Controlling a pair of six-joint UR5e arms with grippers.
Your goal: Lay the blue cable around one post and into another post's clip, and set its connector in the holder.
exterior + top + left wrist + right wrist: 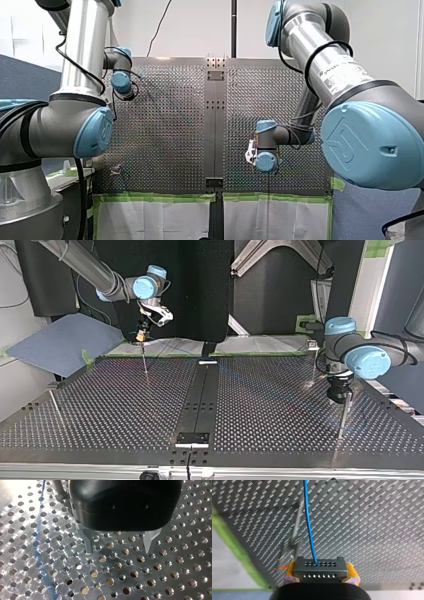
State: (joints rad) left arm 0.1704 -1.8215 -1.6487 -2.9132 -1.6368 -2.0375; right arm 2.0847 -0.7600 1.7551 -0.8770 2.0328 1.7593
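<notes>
My right gripper (pixel 319 568) is shut, its yellow pads (pixel 290 569) clamping a black connector (pixel 319 573) with rows of small holes. The blue cable (pixel 308 522) runs from the connector straight ahead over the perforated table. Just under the cable stands a thin post (pixel 297 521) on a small base. In the top view my right gripper (pixel 142 336) hangs at the back left above that post (pixel 145 362). My left gripper (pixel 119 548) is open just above the table, nothing between its metal fingers (pixel 88 542). A grey post (pixel 58 490) and a bit of blue cable (pixel 43 485) lie beside it.
In the top view another post (pixel 344 415) stands right under my left gripper (pixel 341 396). A post with a clip (pixel 313 347) is at the back right and a thin one (pixel 55 405) at the left. A black centre strip carries brackets (pixel 192 439). Green tape (pixel 234 547) marks the table's edge.
</notes>
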